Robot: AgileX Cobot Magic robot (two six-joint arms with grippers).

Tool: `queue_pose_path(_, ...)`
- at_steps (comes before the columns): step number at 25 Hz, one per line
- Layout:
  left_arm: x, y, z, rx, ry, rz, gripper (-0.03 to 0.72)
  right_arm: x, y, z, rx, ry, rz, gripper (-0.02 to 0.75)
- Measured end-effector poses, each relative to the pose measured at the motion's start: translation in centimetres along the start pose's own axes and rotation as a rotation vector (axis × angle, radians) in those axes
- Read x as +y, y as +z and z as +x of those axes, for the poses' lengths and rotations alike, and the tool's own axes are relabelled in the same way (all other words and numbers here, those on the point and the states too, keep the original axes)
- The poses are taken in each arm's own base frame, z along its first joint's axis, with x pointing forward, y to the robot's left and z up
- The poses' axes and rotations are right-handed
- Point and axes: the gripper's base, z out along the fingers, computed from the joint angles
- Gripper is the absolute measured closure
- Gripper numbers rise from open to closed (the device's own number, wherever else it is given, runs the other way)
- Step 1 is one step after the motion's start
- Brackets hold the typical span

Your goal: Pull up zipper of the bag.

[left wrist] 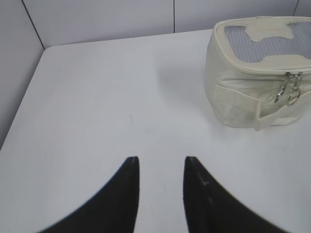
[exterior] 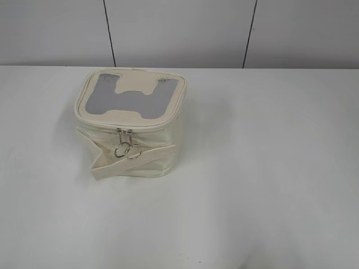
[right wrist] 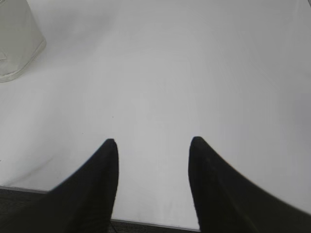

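The cream boxy bag (exterior: 129,151) stands on the white table, left of centre, its top panel showing a grey window and an H-shaped patch. The zipper (exterior: 124,140) runs round the top rim; its two silver sliders with ring pulls hang side by side on the front face, above the flat strap (exterior: 134,162). The bag also shows in the left wrist view (left wrist: 233,104) at upper right, with the zipper pulls (left wrist: 290,90), and its corner in the right wrist view (right wrist: 14,43). My left gripper (left wrist: 161,160) is open and empty, well short of the bag. My right gripper (right wrist: 153,141) is open and empty near the table's front edge.
The white table (exterior: 269,185) spreads around the bag. A grey panelled wall (exterior: 179,31) stands behind it. The table's front edge (right wrist: 146,224) shows under the right gripper, and its left edge (left wrist: 19,111) shows in the left wrist view.
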Motion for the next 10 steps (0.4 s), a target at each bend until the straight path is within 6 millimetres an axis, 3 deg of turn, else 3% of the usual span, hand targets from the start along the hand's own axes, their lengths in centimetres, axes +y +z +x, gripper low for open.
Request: queue_pose_path(10,0.00,0.00,0.00,0.000,0.000,0.000,0.449,0.00,0.00,0.00,0.000,0.000,0.000,0.358)
